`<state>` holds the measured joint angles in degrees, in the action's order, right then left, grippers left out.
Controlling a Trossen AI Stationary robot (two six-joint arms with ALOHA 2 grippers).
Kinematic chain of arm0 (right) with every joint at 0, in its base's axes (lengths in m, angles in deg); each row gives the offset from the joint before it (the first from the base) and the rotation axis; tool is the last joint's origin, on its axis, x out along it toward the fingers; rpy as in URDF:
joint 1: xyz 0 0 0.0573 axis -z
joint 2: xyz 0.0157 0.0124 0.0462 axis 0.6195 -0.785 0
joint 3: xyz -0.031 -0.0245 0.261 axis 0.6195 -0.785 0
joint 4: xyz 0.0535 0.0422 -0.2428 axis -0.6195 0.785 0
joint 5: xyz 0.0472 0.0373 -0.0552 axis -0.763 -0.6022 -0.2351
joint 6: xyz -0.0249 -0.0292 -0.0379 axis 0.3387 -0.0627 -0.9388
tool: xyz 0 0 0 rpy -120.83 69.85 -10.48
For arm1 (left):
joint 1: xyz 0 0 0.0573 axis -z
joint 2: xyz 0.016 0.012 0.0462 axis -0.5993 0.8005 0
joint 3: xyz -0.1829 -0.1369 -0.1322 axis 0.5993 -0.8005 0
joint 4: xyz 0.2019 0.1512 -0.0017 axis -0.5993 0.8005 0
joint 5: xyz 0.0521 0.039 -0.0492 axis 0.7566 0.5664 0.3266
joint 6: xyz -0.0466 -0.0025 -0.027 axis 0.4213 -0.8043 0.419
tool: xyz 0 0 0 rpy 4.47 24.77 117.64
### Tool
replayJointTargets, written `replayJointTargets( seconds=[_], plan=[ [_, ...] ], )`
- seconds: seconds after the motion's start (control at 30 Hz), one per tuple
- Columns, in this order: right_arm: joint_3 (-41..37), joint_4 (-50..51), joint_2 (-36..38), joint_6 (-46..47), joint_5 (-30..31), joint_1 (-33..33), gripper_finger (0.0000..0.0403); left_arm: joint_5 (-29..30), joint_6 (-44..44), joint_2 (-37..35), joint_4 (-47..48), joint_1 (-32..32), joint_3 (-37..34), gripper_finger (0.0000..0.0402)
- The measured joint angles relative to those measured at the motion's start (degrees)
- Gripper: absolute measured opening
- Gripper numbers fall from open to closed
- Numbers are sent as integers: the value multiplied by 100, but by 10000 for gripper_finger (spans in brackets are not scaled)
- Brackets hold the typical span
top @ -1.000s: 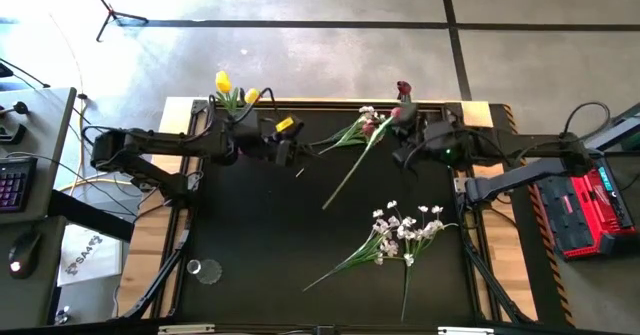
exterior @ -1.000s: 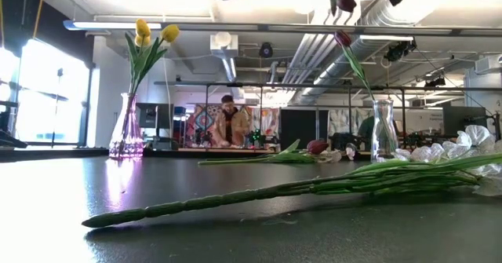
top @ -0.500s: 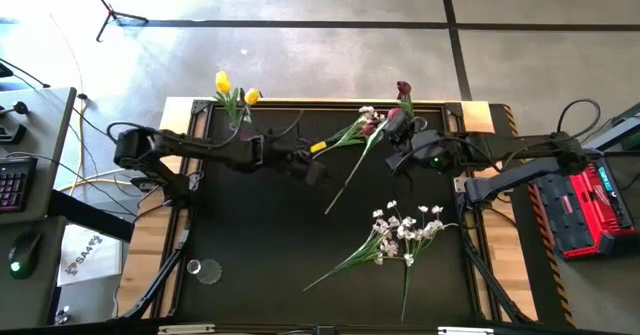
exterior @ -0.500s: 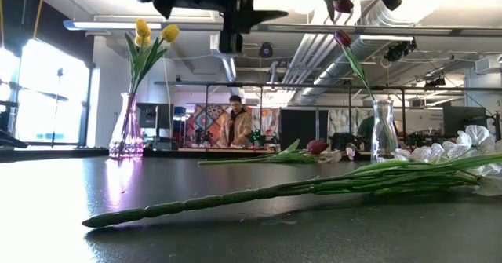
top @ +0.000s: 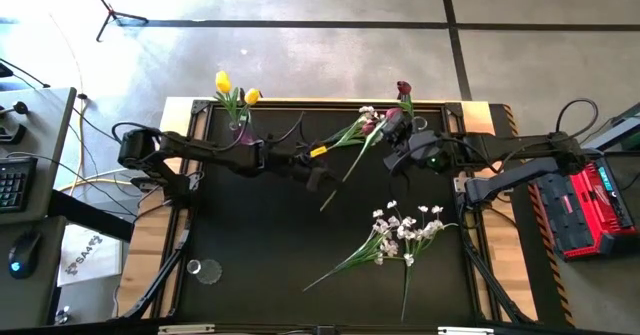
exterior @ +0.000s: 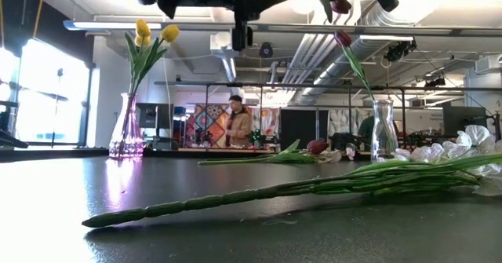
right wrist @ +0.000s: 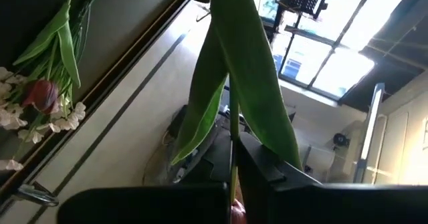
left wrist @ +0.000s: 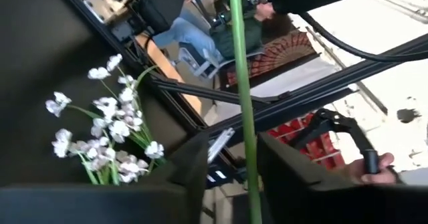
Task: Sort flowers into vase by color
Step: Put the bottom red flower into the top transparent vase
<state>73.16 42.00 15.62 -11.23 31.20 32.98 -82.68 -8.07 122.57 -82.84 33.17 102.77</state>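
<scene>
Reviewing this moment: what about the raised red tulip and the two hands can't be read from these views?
- High view: the bloom of the dark red tulip is hidden beneath the right hand that holds it.
- Low view: the left hand is cut off by the top edge, so its contact with the stem cannot be seen.
- Left wrist view: both ends of the stem run off the picture's edges.

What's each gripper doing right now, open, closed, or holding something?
Left gripper: open around the dark red tulip's green stem, not yet clamped.
Right gripper: shut on the same tulip's stem.
</scene>
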Motion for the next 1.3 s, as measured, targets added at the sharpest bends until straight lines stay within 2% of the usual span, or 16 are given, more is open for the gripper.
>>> replayJointTargets(
  seconds=[0.13,0.27,0.33,0.4,0.47,0.57,0.63,0.7,0.77,0.8,0.87,1.07,1.2,1.3],
  plan=[
    [0,-172,0,432,60,0,7,50,-288,-2,208,1,0,16],
    [0,-199,0,803,79,0,25,62,-480,-2,317,7,0,6],
    [-1,-212,0,1312,256,-2,36,86,-684,-2,333,5,0,2],
    [-2,-347,1,2531,823,-84,48,339,-942,-51,382,5,0,2],
    [-2,-450,41,4250,1188,-225,56,934,-1428,-130,529,-19,2,1],
    [0,-398,196,6087,1162,-399,61,1900,-1995,-214,681,-121,2,1],
    [0,-422,281,7480,700,-455,62,2236,-2276,-258,542,-229,-2,0],
    [0,-457,355,8988,-317,-427,62,2336,-2654,-309,339,-305,0,0],
    [0,-711,365,9930,-1355,-295,62,2362,-2902,-325,158,-316,7,0],
    [0,-812,357,10212,-1715,-258,62,2394,-3014,-325,144,-306,7,0],
    [0,-1074,265,10642,-1980,-247,62,2408,-3297,-325,68,-268,7,0],
    [0,-1392,48,11614,-1770,-180,79,2450,-4481,-325,-424,-54,5,0],
    [-2,-1503,57,12080,-1900,-237,119,2696,-4619,-344,-937,35,4,0],
    [-2,-1547,97,12167,-1431,-385,156,2918,-4740,-352,-1371,29,4,0]
  ],
)
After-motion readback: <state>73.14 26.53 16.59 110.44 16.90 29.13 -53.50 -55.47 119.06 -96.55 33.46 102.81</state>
